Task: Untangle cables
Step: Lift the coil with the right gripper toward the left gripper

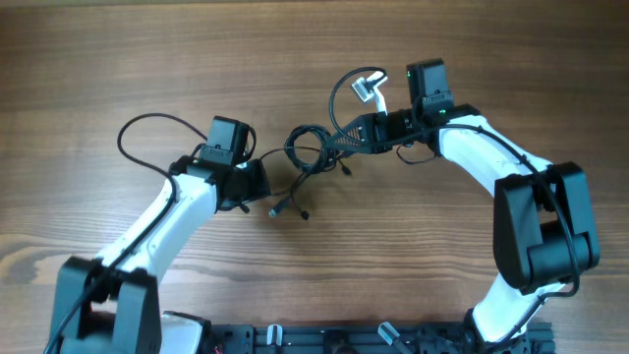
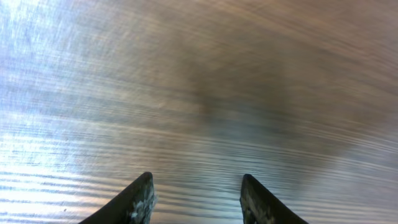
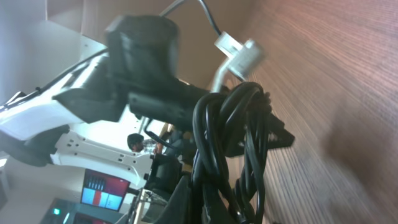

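My right end effector (image 1: 344, 136) is clamped on the thin black cables (image 3: 245, 149); I'd bring the parted, empty left end effector (image 2: 196, 185) onto 1 loose plug (image 1: 276, 209), pulling gently.

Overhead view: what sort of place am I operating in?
Probably a robotics lab bench: a bare wood-grain table, a white-and-black left arm and right arm based at its near edge, thin black cables between them, and a lit screen in the right wrist view.
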